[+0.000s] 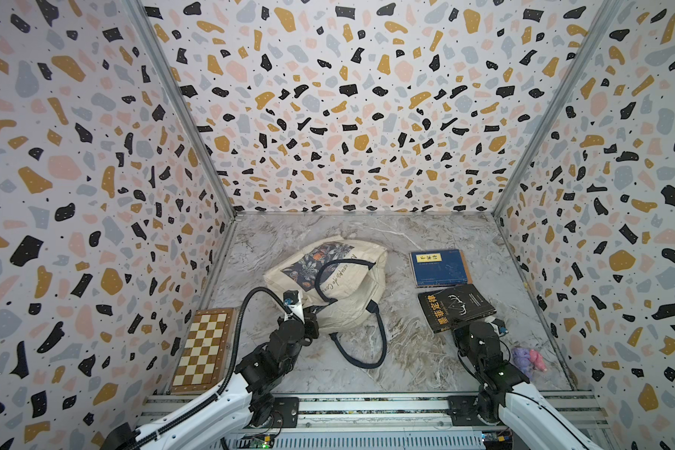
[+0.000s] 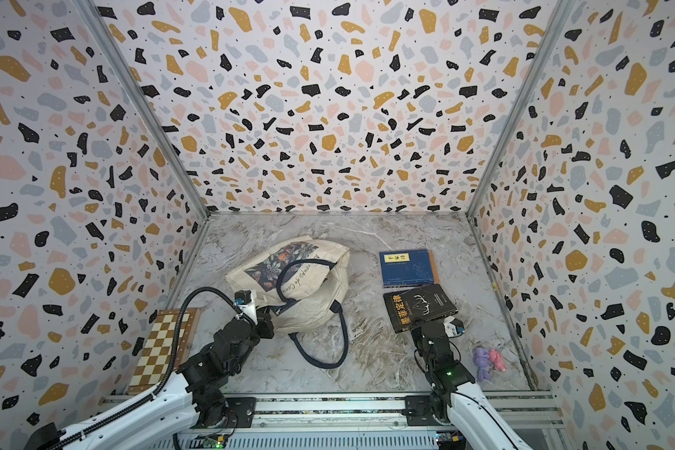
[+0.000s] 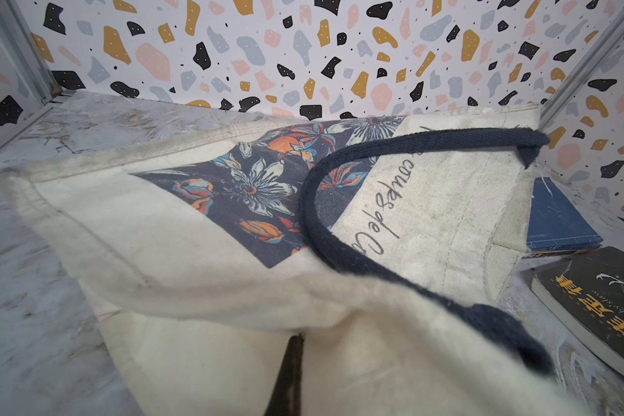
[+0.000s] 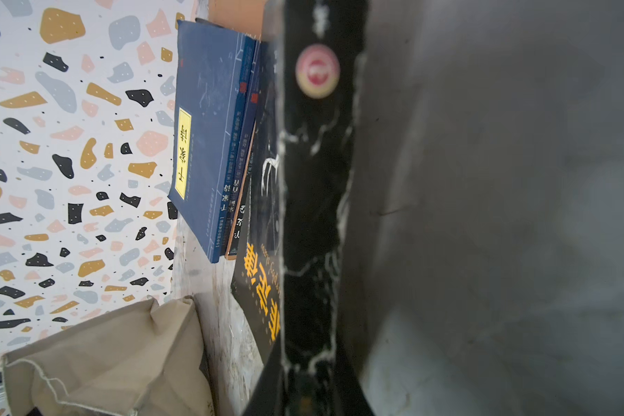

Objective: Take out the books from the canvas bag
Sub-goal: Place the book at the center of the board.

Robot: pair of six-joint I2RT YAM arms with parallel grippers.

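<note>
The marble-patterned table carries everything. The bag lies collapsed on its side, stretching away from the left gripper, whose jaws are closed on the cloth edge of its near corner. In the left wrist view that edge is folded over one dark finger. The upper face of the bag bears a dark floral panel and a line of script, "coups de C…", the rest crossed by a navy handle. The other handle loops on the table to the right of those jaws. What is inside the bag cannot be seen.

The chessboard lies to the left of the left jaws, against the wall.

The black book is out of the bag and flat, with its near edge clamped in the right gripper. Its cover reads 墨菲定律 in yellow with a small script "Murphy's Law", and its spine shows a round red and cream emblem.

The blue books, a thin stack, lie beyond the right jaws, just past the black book. The top one bears a yellow label with black characters too small to read.

A purple and pink toy sits to the right of the right jaws.
</note>
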